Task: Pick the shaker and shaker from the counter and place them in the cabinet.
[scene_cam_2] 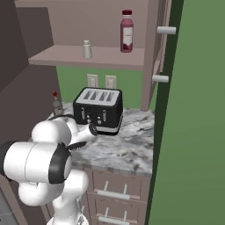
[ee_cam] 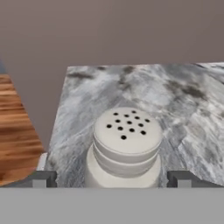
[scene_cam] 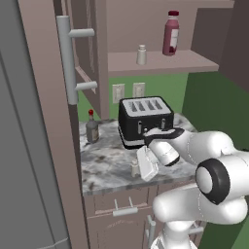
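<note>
My pincer (ee_cam: 112,179) stands with its two dark finger tips (ee_cam: 43,179) wide apart, one on either side of a small beige-grey cylindrical shaker with a perforated rounded cap (ee_cam: 127,146), neither tip visibly touching it. The shaker stands upright on the grey-veined marble counter (ee_cam: 183,100), close to its front edge; its base is cut off by the bottom of my hand view. From the left base camera I see only a sliver of that shaker (scene_cam: 134,168), the rest hidden behind the white hand. From the right base camera the arm's white body covers both hand and shaker.

The second beige-grey shaker (scene_cam: 141,55) already stands on the flat shelf board of the mauve-brown wall cabinet (scene_cam: 160,63), well apart from a tall maroon bottle with a red cap (scene_cam: 170,33). That bottle carries a pale label, but I can read no writing on it. The cabinet's tall door with its grey bar handle (scene_cam: 65,58) hangs open at left.

Behind my hand sits a black four-slot toaster (scene_cam: 145,119); its front controls are too small to make out. A dark, red-capped bottle (scene_cam: 92,127) stands near the counter's back left corner.
</note>
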